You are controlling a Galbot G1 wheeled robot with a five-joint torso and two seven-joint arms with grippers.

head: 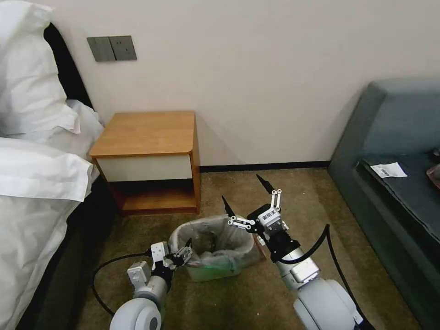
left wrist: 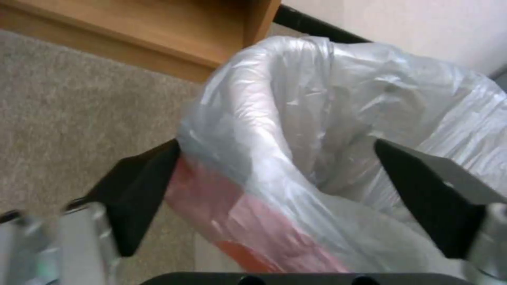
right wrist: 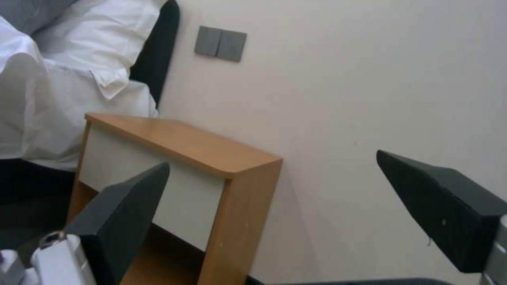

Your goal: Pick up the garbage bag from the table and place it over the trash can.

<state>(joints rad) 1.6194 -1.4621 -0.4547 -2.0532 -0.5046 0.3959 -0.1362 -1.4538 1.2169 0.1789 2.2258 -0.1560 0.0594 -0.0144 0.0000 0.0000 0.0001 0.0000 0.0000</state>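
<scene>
Your small orange-brown wooden nightstand (head: pixel 144 133) stands bare against the wall, because the thin, crinkly translucent grey plastic garbage bag (head: pixel 215 238) already lies draped over the small light-green plastic trash can (head: pixel 213 271) on the carpet just in front of it. Your right gripper (head: pixel 247 199) hangs just above the can's far right corner, fingers spread wide and empty, clear of the plastic. Your left gripper (left wrist: pixel 275 178) sits at the can's left rim, its fingers wide apart either side of the pink-banded bag edge, probably placed to seat that edge.
</scene>
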